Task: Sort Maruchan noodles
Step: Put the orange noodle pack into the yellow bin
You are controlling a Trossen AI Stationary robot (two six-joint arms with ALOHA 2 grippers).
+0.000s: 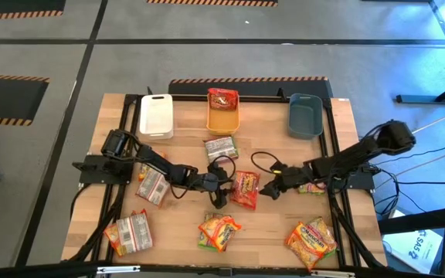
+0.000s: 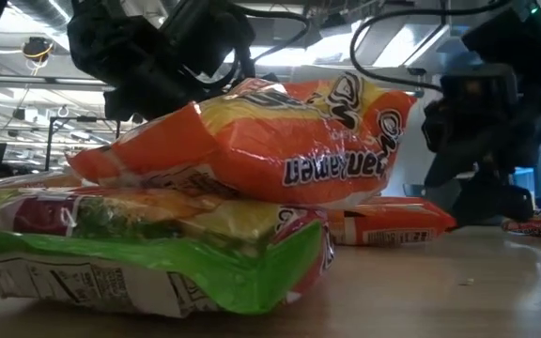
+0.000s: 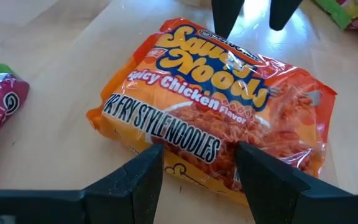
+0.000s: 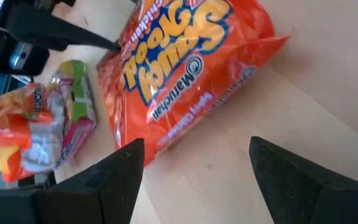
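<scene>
White bin point(image 1: 155, 116) was empty, orange bin point(image 1: 223, 121) held one packet point(image 1: 222, 99), blue bin point(image 1: 305, 116) empty. Left gripper point(image 1: 219, 182) and right gripper point(image 1: 270, 188), both open, nothing held, flanked the red packet point(image 1: 246, 190) mid-table. Most packets unsorted.

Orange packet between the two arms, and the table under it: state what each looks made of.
Orange packet: thin glossy plastic film, judging by its crinkles and glare spots. Table: pale wood with a smooth matte finish, going by the faint grain; possibly laminate.
</scene>
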